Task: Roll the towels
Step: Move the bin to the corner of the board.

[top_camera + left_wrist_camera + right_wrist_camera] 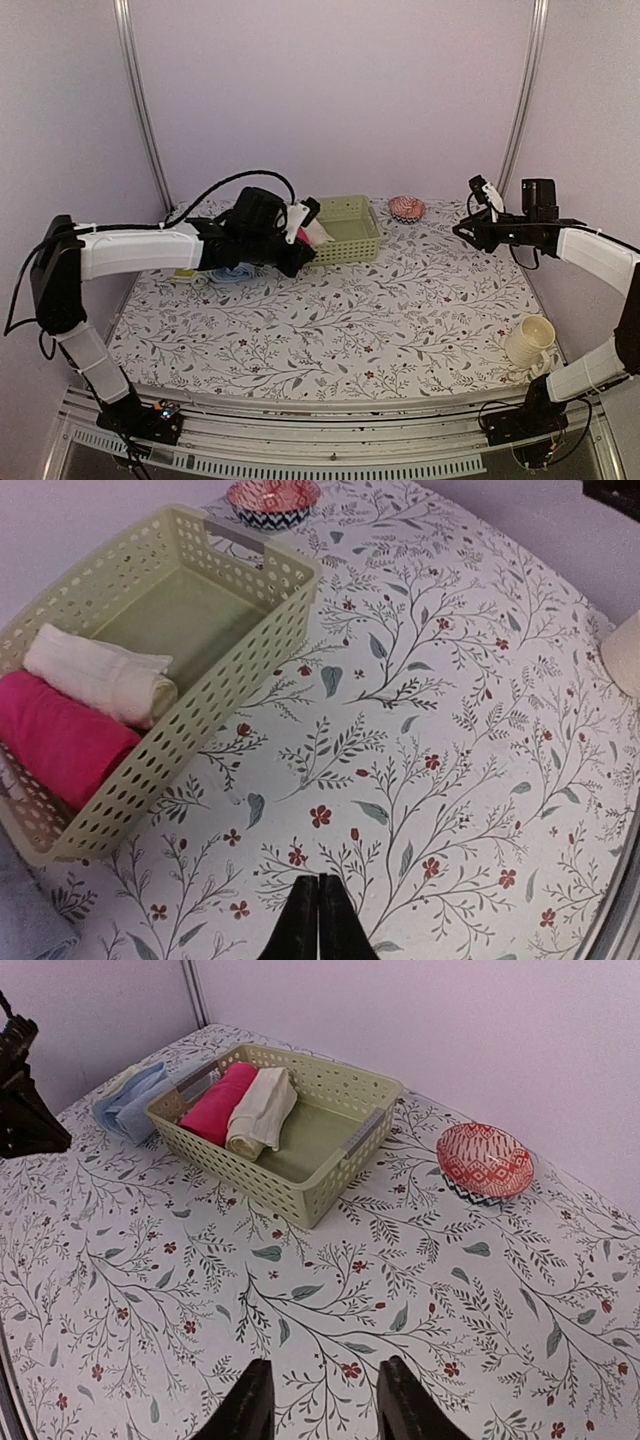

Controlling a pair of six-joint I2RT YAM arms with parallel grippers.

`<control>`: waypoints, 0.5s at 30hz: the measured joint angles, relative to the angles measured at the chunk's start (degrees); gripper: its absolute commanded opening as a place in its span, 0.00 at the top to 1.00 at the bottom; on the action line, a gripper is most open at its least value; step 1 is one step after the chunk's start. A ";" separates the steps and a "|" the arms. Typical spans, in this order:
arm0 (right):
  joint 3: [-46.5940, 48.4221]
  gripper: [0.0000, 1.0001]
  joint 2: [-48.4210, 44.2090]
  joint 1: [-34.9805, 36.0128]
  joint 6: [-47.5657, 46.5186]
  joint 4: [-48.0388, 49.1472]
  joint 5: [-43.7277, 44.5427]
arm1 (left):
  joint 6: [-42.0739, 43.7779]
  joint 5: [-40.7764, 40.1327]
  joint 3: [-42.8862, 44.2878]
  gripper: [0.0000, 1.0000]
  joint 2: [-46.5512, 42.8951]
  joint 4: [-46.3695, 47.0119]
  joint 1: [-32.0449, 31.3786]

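pink roll (218, 1105) and cream roll (262, 1110) lie touching in the pale green basket (250, 1175).

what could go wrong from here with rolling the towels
1. The left gripper is shut and empty above the table, the blue towel off to its side; it would likely need to open before any grab.
2. That towel lies bunched right beside the basket, so dragging it may nudge the basket.
3. The right gripper, open, hangs far from it, so little help pinning.
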 measured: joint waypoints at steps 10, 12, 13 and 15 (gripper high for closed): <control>-2.54 0.36 -0.04 0.66 -3.82 0.20 -2.23 | -1.62 -2.75 25.46 1.00 30.64 -7.50 -3.17; -2.80 0.36 -0.07 0.68 -4.28 0.20 -2.62 | -1.79 -4.28 30.53 1.00 35.36 -9.57 -2.71; -2.86 0.36 -0.07 0.68 -4.42 0.20 -2.69 | -1.84 -4.92 32.57 1.00 37.05 -10.38 -2.51; -2.99 0.36 -0.11 0.70 -4.85 0.22 -2.78 | -1.95 -6.49 37.40 1.00 40.94 -12.44 -2.03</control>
